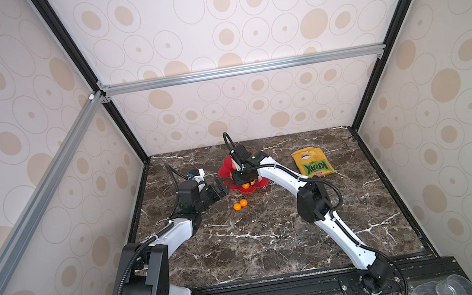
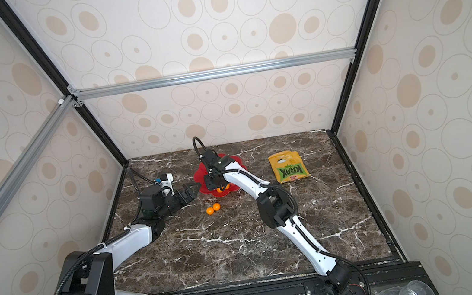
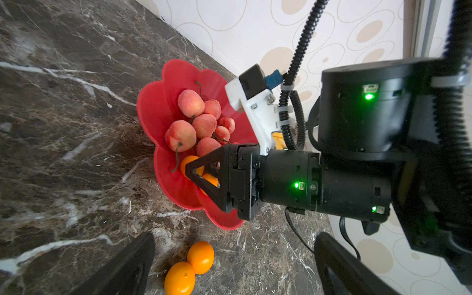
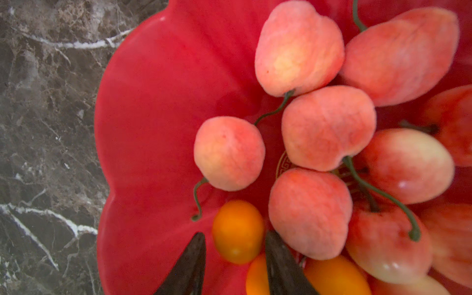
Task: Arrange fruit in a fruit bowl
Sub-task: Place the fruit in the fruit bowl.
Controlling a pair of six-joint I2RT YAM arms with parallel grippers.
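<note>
Fruit bowl (image 3: 158, 107) near far edge of desk (image 1: 273, 237), peach-like fruits (image 4: 327, 127) heaped inside. Right tool (image 4: 235, 237) spread astride orange fruit (image 4: 237, 222) in bowl; left tool (image 3: 235, 237) spread, empty. Two orange fruits (image 3: 200, 256) loose beside near rim: judged light, smooth, roll-prone; grip across widest girth.

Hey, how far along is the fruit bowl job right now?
Mostly done: the pink fruits are piled in the red bowl with a few orange ones. In hand: the right gripper is over the bowl, jaws apart either side of an orange fruit lying in it, not gripping it. Left: two orange fruits on the table; the left gripper hovers open and empty near them.
</note>
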